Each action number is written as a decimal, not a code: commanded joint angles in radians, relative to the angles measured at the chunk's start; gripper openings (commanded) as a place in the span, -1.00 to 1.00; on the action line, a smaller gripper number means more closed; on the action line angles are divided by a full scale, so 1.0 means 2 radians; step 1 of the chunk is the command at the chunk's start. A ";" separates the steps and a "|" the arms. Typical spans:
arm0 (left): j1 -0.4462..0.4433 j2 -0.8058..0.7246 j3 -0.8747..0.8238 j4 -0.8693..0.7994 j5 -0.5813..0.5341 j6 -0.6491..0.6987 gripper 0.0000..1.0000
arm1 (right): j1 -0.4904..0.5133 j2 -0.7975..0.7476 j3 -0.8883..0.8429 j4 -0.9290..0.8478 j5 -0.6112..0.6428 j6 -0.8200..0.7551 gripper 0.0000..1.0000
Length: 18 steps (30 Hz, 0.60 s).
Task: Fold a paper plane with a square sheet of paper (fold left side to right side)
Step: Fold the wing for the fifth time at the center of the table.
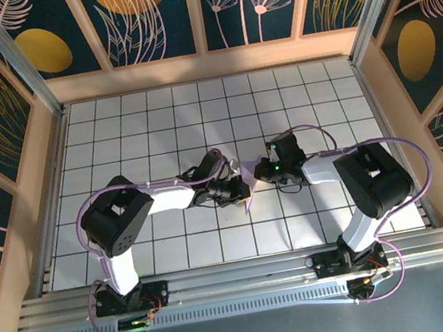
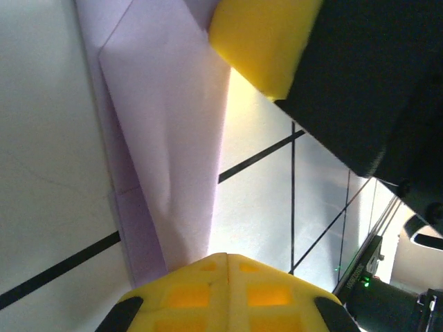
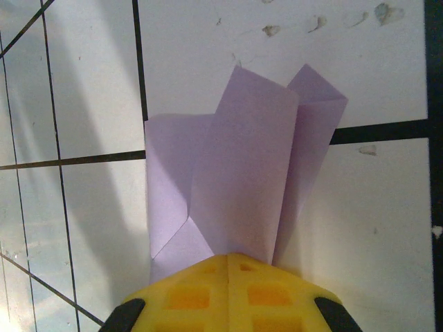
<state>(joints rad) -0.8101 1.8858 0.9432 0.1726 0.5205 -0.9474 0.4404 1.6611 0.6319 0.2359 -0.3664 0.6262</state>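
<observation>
The lavender square sheet of paper (image 1: 248, 198), folded into a narrow, layered paper plane shape, hangs between my two grippers at the middle of the grid table. In the left wrist view the folded paper (image 2: 166, 138) runs down to my left gripper (image 2: 226, 257), whose yellow fingertips are pressed together at its lower edge. A yellow finger of the right gripper (image 2: 263, 41) holds the far end. In the right wrist view the paper (image 3: 242, 173) fans out from my right gripper (image 3: 228, 257), shut on its near end. From above, the left gripper (image 1: 238, 189) and right gripper (image 1: 263, 172) nearly touch.
The white grid table (image 1: 155, 117) is fenced by wooden walls on three sides. An aluminium rail (image 1: 239, 277) with both arm bases runs along the near edge. Purple cables loop over each arm.
</observation>
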 commanded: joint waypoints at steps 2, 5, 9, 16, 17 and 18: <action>-0.001 0.015 0.004 -0.008 0.010 -0.004 -1.00 | 0.005 0.007 -0.018 -0.063 0.020 -0.012 -1.00; -0.001 0.018 0.003 -0.009 0.009 -0.005 -0.99 | 0.005 0.007 -0.018 -0.064 0.020 -0.013 -1.00; -0.002 0.021 0.000 -0.007 0.010 -0.004 -1.00 | 0.006 0.008 -0.017 -0.065 0.021 -0.014 -1.00; -0.005 0.025 0.001 -0.007 0.011 -0.005 -1.00 | 0.005 0.009 -0.015 -0.067 0.021 -0.015 -1.00; -0.006 0.024 0.001 -0.007 0.011 -0.005 -1.00 | 0.005 0.009 -0.015 -0.068 0.021 -0.015 -1.00; -0.007 0.025 0.001 -0.009 0.010 -0.005 -1.00 | 0.006 0.009 -0.014 -0.068 0.021 -0.015 -1.00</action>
<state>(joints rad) -0.8131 1.9144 0.9432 0.1749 0.5201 -0.9474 0.4412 1.6611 0.6319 0.2356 -0.3645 0.6170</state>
